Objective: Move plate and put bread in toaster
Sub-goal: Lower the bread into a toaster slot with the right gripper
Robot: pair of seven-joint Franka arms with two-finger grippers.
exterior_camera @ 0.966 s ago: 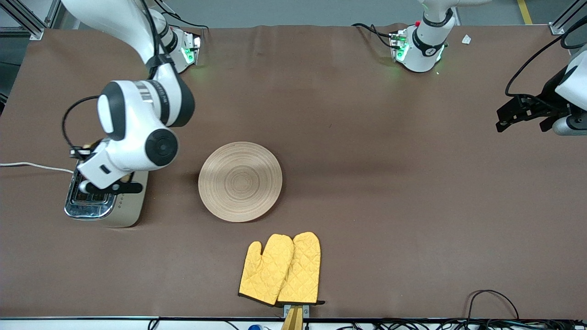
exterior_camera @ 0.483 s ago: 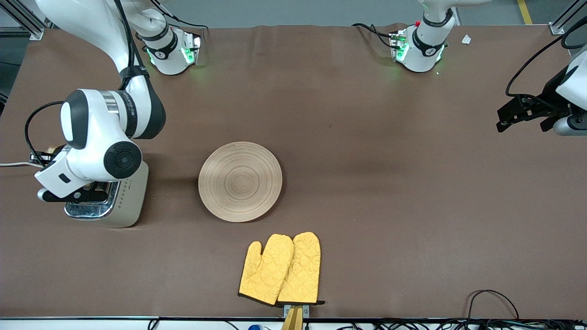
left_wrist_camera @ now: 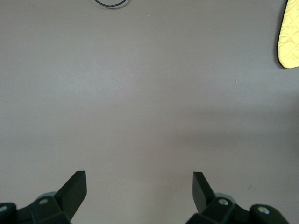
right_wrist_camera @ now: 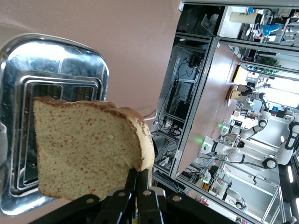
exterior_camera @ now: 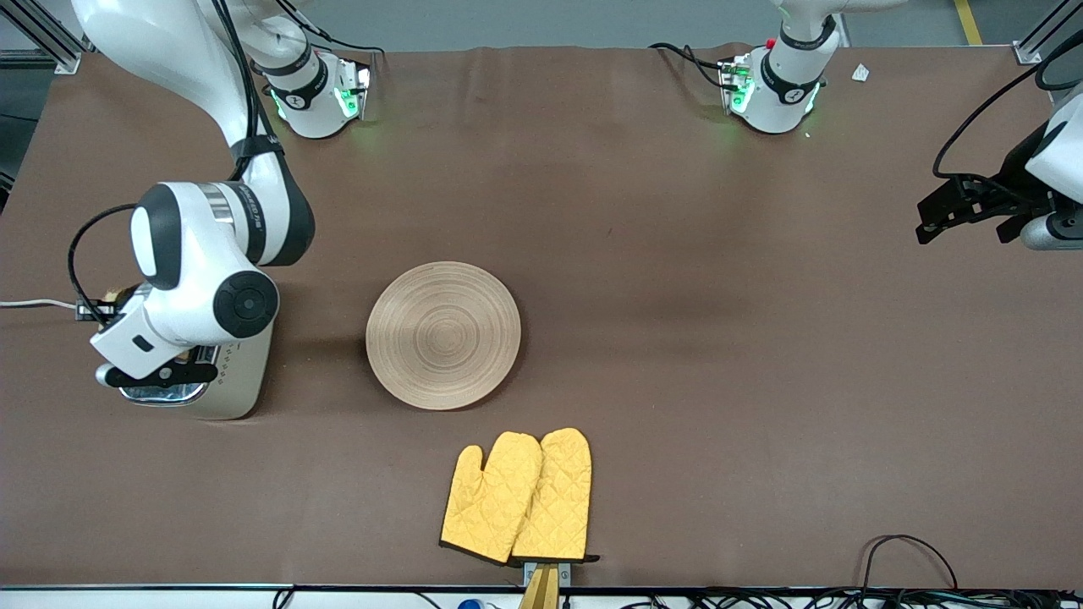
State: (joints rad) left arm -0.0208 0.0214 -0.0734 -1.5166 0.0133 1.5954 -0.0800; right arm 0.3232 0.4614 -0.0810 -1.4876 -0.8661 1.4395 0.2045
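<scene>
Front view, right hand (exterior_camera: 127, 334) shifted over toaster (exterior_camera: 237, 381)

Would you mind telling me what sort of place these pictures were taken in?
Most likely a robotics lab staging a kitchen chore. The brown-covered table holds only props: a toaster, a wooden plate and oven mitts. The right wrist view shows metal frames and more robot arms in the room past the bread.
</scene>
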